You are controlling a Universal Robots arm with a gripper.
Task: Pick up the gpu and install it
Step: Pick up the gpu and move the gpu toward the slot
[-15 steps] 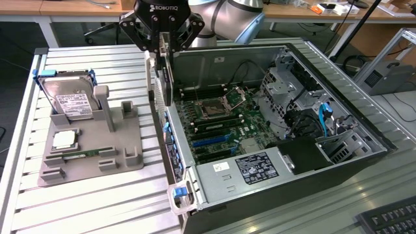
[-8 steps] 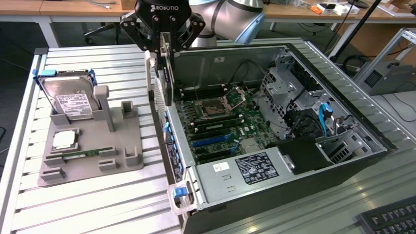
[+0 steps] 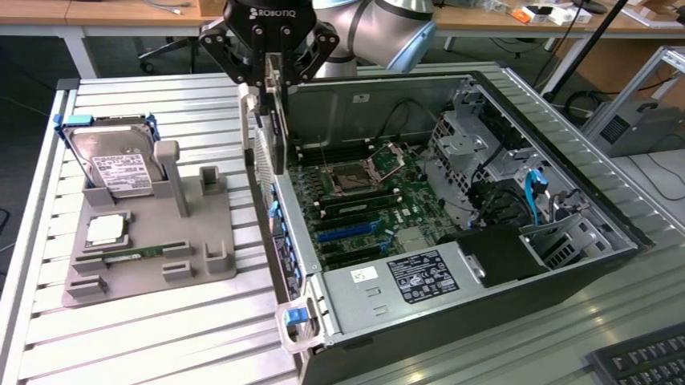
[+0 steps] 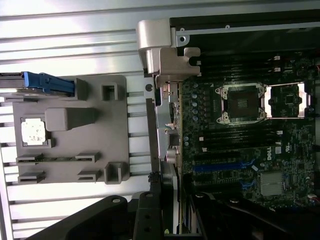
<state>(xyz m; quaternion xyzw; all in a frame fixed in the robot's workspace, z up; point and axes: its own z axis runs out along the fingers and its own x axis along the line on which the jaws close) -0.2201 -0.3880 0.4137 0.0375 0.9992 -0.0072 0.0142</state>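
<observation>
The gpu [image 3: 276,120] hangs upright from my gripper [image 3: 281,76], which is shut on its top edge. Its silver end bracket [image 3: 253,132] points toward the back of the exterior view. The card is held over the rear wall of the open computer case [image 3: 557,273], above the motherboard [image 3: 364,200] and apart from the blue expansion slots [image 3: 348,231]. In the wrist view the gpu [image 4: 170,130] is seen edge-on below my gripper [image 4: 170,202]. Its bracket [image 4: 165,50] lies by the case's silver corner, away from the blue slots [image 4: 220,166].
A grey parts holder [image 3: 204,257] lies at the exterior view's left of the case. It carries a silver hard drive [image 3: 118,168], a CPU [image 3: 105,230] and a RAM stick [image 3: 128,255]. A keyboard [image 3: 642,361] is at the lower right corner.
</observation>
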